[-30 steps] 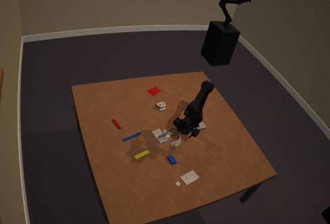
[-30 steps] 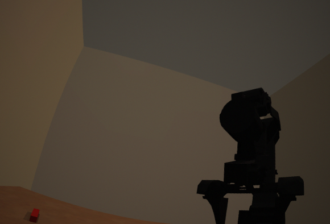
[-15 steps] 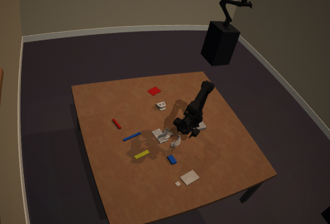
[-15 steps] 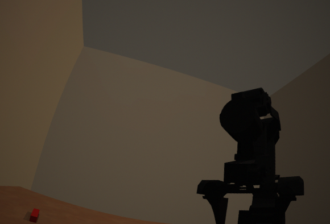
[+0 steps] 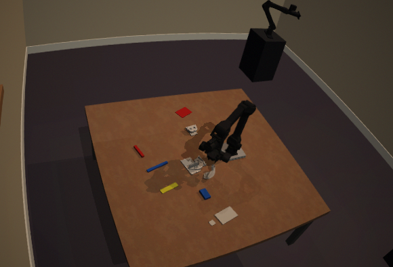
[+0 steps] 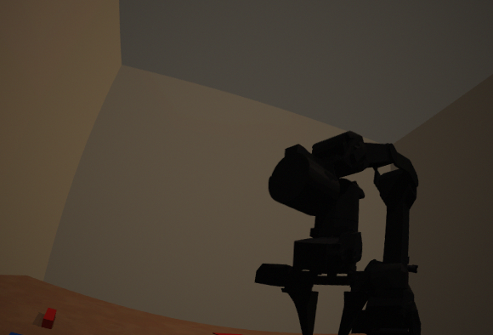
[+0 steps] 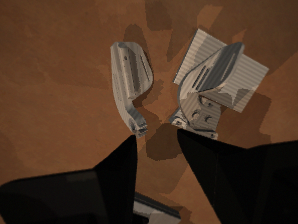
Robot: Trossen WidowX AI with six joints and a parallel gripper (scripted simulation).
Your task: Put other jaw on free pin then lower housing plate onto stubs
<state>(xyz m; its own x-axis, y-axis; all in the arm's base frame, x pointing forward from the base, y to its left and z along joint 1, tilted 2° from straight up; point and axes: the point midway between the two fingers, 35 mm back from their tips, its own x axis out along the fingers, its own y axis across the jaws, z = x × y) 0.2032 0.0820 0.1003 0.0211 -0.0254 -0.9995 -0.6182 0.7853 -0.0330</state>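
- The black claw (image 5: pixel 219 158) (image 6: pixel 326 331) (image 7: pixel 156 136) stands partly open, holding nothing.
- In the wrist view, the loose grey ribbed jaw (image 5: pixel 210 173) (image 7: pixel 125 75) lies at eleven o'clock from it; the mounted grey jaw (image 5: pixel 196 165) (image 7: pixel 215 70) on its pale square base (image 5: pixel 187 166) (image 7: pixel 252 75) is at one.
- Best centre over the loose jaw's narrow part, grip squarely, lift clear, then align teeth before lowering.

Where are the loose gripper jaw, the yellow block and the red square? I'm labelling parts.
loose jaw (image 5: pixel 209 173) (image 7: pixel 125 70): top, wrist; its broad body
yellow block (image 5: pixel 169 188): top; upper face
red square (image 5: pixel 183 112): top; centre
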